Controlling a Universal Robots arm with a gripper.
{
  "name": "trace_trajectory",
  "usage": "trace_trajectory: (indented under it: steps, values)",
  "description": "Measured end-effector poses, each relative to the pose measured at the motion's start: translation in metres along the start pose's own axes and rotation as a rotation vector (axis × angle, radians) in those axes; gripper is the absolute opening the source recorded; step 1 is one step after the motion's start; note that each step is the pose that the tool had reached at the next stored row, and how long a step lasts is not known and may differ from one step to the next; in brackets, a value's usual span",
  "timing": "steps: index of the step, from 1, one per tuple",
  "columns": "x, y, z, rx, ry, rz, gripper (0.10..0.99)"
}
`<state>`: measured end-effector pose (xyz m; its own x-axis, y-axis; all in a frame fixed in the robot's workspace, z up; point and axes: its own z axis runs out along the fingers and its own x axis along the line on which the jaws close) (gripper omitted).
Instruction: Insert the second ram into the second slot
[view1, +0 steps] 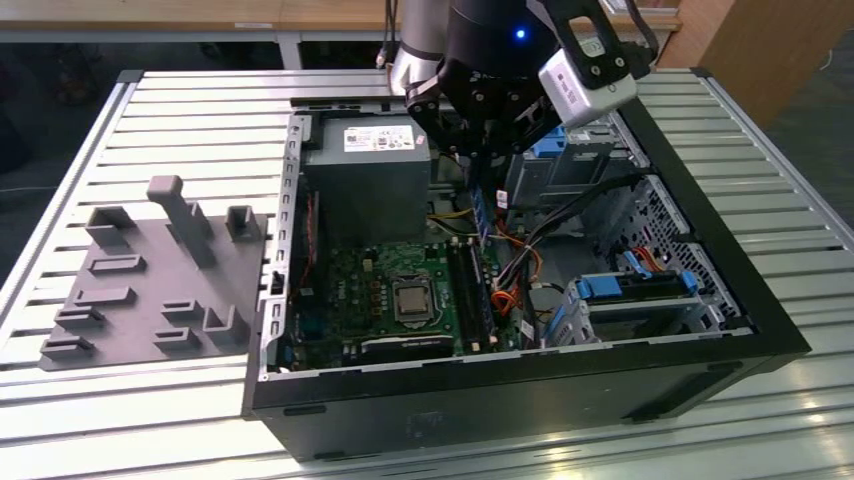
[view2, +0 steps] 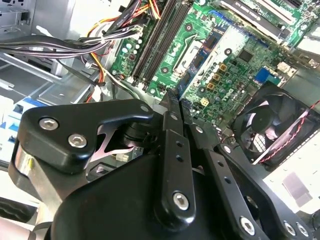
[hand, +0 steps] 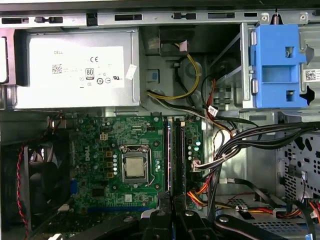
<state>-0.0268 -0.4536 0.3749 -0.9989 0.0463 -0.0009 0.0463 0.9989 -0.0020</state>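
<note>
A: Slatted metal table (view1: 174, 110). What's on it, from the exterior view's left?
B: Grey moulded fixture tray (view1: 147, 290), then an open black computer case (view1: 534, 390).
A: The arm?
B: It points down into the case. Its black gripper (view1: 483, 162) pinches the thin blue ram stick (view1: 481, 210) above the green motherboard (view1: 360, 280), with orange cables (view1: 505, 298) just beside.

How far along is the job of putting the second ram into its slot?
Done: the gripper is shut on the ram. In hand: it hangs above the motherboard slots, roughly in line with them. Left: the ram is not yet in a slot, so seating remains.
</note>
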Motion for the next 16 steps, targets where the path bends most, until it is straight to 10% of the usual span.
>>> trace_trajectory:
  steps: [16]
  values:
    - [0.0000,0.0000,0.0072,0.000,0.0000,0.001,0.133]
